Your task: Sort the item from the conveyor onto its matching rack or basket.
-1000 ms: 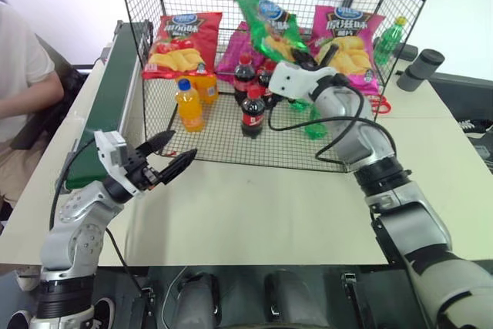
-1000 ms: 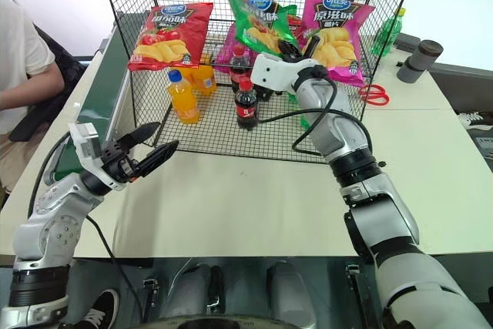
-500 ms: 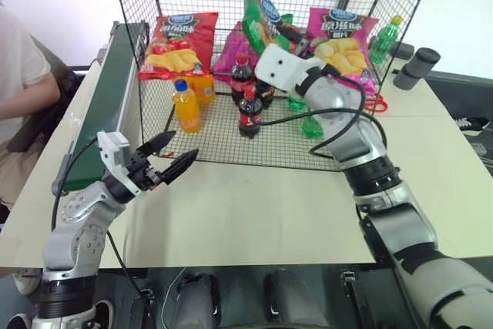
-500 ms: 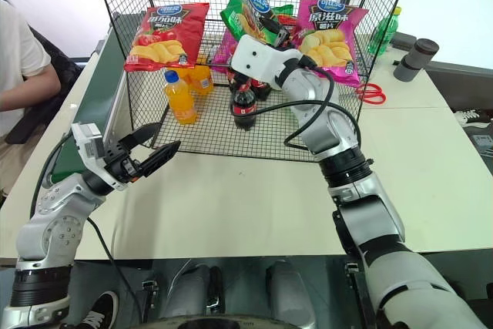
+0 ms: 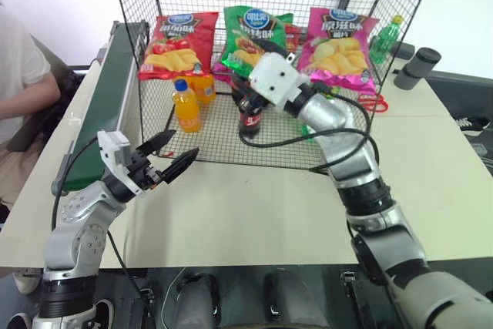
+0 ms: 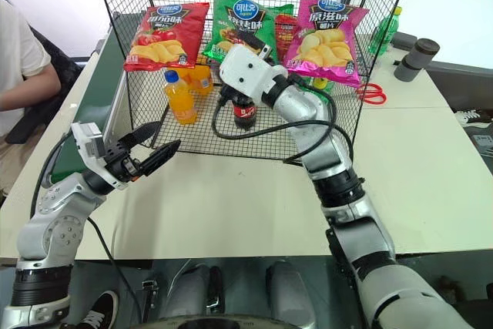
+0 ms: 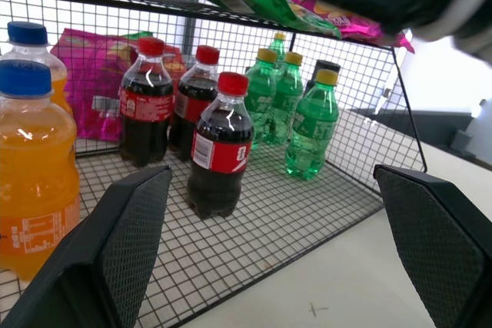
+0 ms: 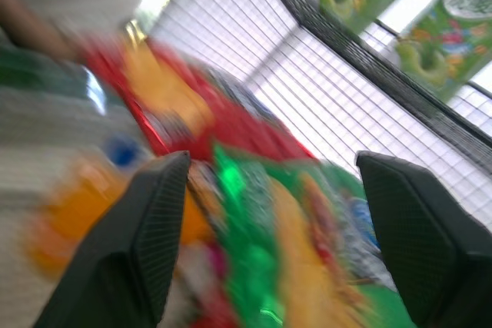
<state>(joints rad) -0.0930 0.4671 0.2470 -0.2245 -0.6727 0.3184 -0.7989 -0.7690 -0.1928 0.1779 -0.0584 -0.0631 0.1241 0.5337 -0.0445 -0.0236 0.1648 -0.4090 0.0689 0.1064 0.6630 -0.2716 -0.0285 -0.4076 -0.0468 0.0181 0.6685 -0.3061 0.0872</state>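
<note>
Inside the rack (image 6: pixel 123 52), green bag (image 6: pixel 243 28) stands upright.

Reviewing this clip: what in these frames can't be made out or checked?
- Right gripper: right wrist view is motion-blurred; the green crisp bag smears between its open fingers.
- Cola bottle: head views, white wrist housing covers its top.
- Top tier of the rack: contents cut off by the upper edge.

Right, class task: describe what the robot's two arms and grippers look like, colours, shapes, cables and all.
Both arms are built of rounded silver-grey segments joined by black bands, with a loose black cable running outside each. The left gripper has two black tapered fingers with a cross-hatched texture, mounted on a small white block. The right gripper sits behind a boxy white housing with rounded corners. No markings are readable.
</note>
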